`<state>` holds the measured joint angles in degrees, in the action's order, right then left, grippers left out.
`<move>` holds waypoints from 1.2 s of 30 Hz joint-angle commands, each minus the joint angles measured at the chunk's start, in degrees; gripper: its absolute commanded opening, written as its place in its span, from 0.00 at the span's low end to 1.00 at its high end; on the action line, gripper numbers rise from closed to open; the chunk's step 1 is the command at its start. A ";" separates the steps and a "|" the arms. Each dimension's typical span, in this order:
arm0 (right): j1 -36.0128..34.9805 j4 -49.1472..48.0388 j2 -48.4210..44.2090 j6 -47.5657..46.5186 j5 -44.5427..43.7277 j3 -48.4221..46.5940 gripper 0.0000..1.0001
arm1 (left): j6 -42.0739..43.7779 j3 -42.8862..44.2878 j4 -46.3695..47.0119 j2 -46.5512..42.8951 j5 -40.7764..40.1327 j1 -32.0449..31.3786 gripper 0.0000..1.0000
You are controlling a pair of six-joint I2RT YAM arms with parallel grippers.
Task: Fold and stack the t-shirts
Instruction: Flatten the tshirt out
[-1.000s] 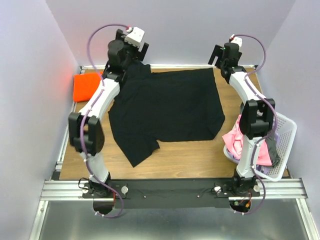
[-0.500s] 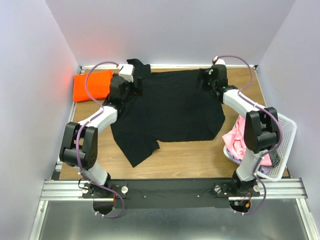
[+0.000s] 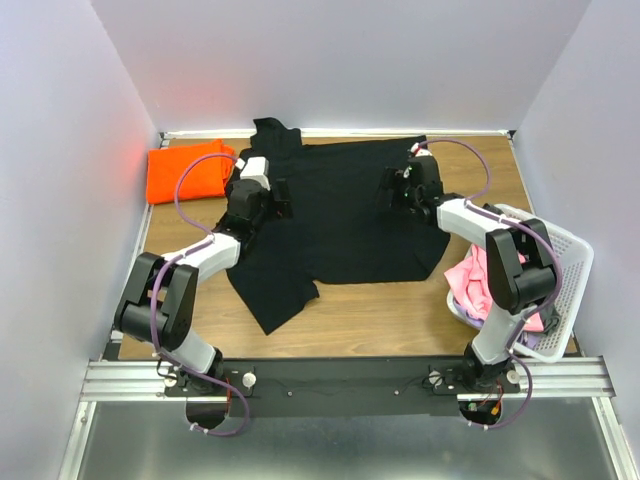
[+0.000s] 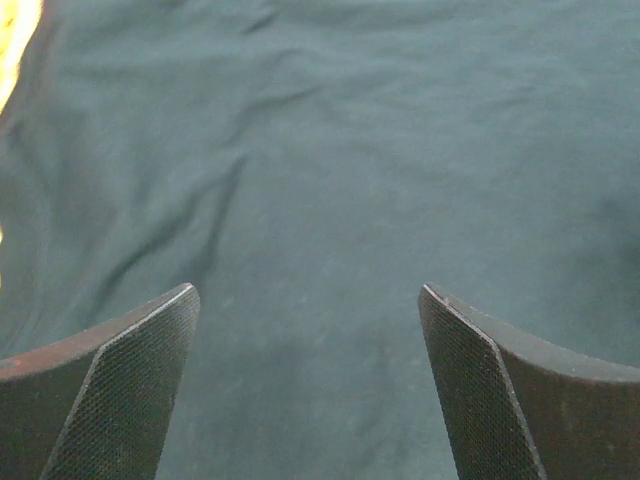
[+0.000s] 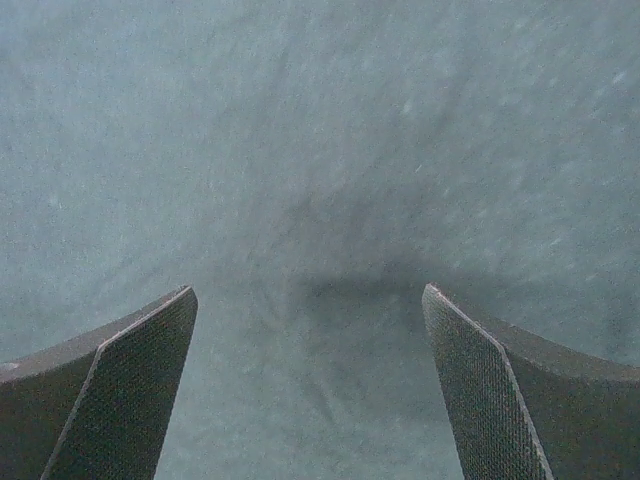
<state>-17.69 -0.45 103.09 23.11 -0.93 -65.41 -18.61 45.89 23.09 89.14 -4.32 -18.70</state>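
Wooden table [image 3: 400,310] carries everything. The black t-shirt [image 3: 340,215] is the biggest item, spread flat mid-table. One sleeve juts off its near-left corner and another bit pokes out at its far-left corner. It looks laid open so the fold can start; no fold made yet. The cloth is matte and plain, mostly smooth, with soft creases under the left wrist camera.

White lattice basket [image 3: 578,262] sits just off the black shirt's right edge, likely the supply bin. Orange t-shirt [image 3: 182,175] lies folded off the shirt's far-left corner, apart from it, probably where the stack goes. Pink t-shirt [image 3: 468,282] is crumpled in the basket and spills toward the black shirt's right hem, waiting its turn.

Left gripper [image 4: 308,286] is over the shirt's left part, jaws spread wide, nothing between them. Right gripper [image 5: 309,287] is over its right part, also wide and empty. Both hang close above the cloth, apparently set up for a paired pinch.
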 commanded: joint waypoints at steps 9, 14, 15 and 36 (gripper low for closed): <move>-0.94 -1.40 1.06 1.94 -1.44 1.51 1.00 | -6.96 3.33 -10.35 5.06 -5.99 -1.08 0.98; -0.94 -1.05 1.50 2.55 -3.28 1.34 1.00 | -7.49 4.30 -8.94 9.37 -2.72 -1.08 0.98; -1.03 -1.05 1.76 2.64 -3.64 1.25 1.00 | -7.49 4.30 -8.85 9.56 -2.89 -0.99 0.98; 0.29 7.21 12.31 5.63 -10.23 -6.40 1.00 | -2.92 16.95 -18.52 18.52 0.44 -0.99 0.98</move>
<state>-18.26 2.24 113.01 27.66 -6.44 -70.96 -23.27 60.53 7.70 105.82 -7.18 -19.53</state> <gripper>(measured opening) 0.998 0.983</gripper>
